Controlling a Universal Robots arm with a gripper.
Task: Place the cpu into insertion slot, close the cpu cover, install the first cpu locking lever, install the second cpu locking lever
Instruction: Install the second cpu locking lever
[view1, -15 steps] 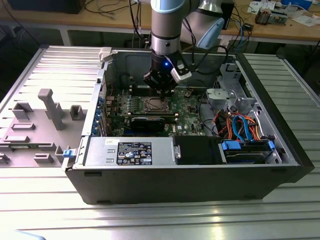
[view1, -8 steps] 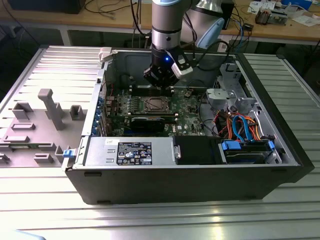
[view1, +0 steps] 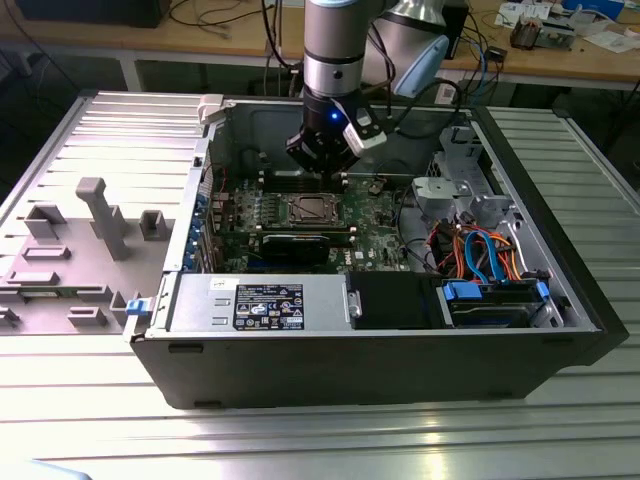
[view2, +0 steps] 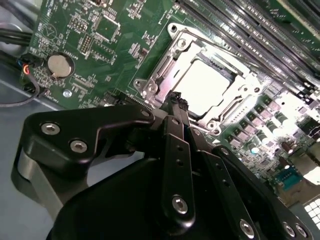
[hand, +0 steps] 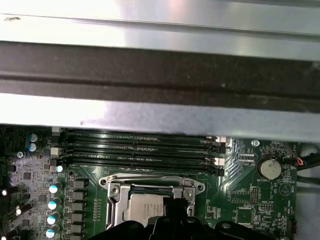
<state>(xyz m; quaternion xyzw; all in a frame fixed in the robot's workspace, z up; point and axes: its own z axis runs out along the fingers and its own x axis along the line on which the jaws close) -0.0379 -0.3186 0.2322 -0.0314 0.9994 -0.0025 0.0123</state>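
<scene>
An open computer case (view1: 400, 330) lies on its side on a ribbed aluminium table (view1: 560, 430), with a grey tray of raised holders lying toward the exterior view's left. The robot arm (view1: 335, 50) reaches down into the case, and the gripper (view1: 322, 160) hangs above the green motherboard (view1: 375, 215), just behind the CPU socket as the exterior view shows it.

In the second wrist view, the gripper (view2: 176, 100) has its black fingers (view2: 175, 150) pressed together, tips meeting with nothing visible between them. The tips sit over the near edge of the socket; whether they touch the metal frame is hard to tell.

The cpu (view2: 205, 87) lies flat in the insertion slot, its plain silver top glaring under the light. The cpu cover (view2: 155, 70) lies down around it, the chip showing through its square window. The cpu (hand: 145, 207) and the cover (hand: 150, 181) show likewise in the first wrist view, with the gripper's dark body just in front.

Rows of memory slots (hand: 140, 147) run alongside the socket, and a round coin battery (hand: 270, 167) sits on the board further off. Beyond the memory slots rises the case's bare metal wall (hand: 160, 115).
</scene>
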